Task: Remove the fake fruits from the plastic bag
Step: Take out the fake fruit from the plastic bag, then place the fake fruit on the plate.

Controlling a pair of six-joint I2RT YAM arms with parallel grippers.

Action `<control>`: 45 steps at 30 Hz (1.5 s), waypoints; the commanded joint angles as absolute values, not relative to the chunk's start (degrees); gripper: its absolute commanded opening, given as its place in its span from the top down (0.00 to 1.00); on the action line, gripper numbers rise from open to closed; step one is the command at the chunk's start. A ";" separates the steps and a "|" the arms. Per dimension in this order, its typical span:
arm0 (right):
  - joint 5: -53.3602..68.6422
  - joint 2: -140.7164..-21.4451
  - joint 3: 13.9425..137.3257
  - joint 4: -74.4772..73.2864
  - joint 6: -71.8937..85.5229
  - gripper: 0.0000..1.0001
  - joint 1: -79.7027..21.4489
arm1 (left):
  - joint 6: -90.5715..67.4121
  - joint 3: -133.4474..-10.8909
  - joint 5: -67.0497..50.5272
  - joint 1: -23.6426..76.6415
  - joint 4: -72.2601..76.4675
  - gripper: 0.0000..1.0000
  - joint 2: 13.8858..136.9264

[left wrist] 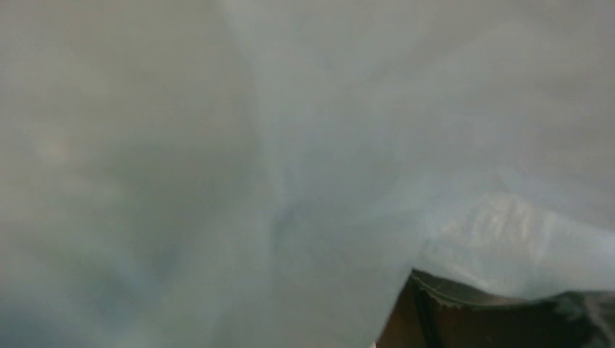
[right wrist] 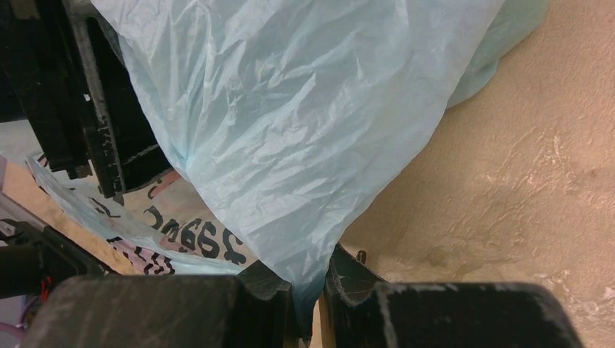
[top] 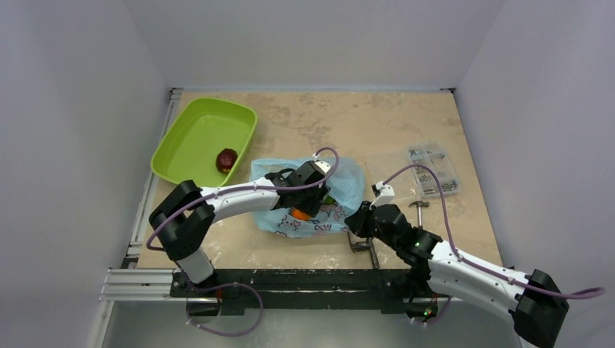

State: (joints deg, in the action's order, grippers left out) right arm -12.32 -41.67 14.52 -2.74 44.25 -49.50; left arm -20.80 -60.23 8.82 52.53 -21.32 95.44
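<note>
**Right jaws pinched on the bag film; left jaws buried and unreadable**

Taking the tabletop as your dial in the top view, the plastic bag (top: 341,181) lies crumpled near the centre. It is thin, crinkly, light-blue film with pink and black prints on its 6 o'clock side. Your left gripper (top: 308,205) reaches into the bag's folds from 9 o'clock. A small, round orange fruit (top: 299,214) shows just beside its tip, inside the bag. A dark red fruit (top: 227,159) sits in the smooth, lime-green rectangular tray (top: 190,130) at 10 o'clock. A clear parts box (top: 429,170) lies flat at 3 o'clock on the mottled beige table (top: 377,123).

Only the right wrist view settles your right gripper (right wrist: 312,284). Its black jaws are clenched on a tapering fold of the bag, whose creases fan upward from the pinch. From above you see just the right gripper meeting the bag's 4 o'clock corner.

The left wrist view gives you blurred, milky blue film pressed close to the lens and one dark finger (left wrist: 493,319) at 5 o'clock. You cannot tell from any view whether the left jaws are released or gripping.
</note>
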 commanded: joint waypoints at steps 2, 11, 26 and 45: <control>-11.57 -41.53 14.32 -0.50 43.08 0.89 -49.66 | -20.28 -60.68 9.74 52.65 -20.93 0.46 95.19; -10.34 -40.11 13.82 -0.32 42.41 0.89 -49.62 | -23.42 -58.05 6.59 52.65 -18.42 0.94 83.81; -9.36 -36.20 12.53 1.56 41.04 0.89 -49.66 | -37.64 -40.69 -19.86 41.97 10.61 1.00 55.28; -8.09 -34.96 11.80 2.47 40.41 0.89 -49.66 | -25.91 -61.51 26.81 16.84 -44.24 1.00 53.95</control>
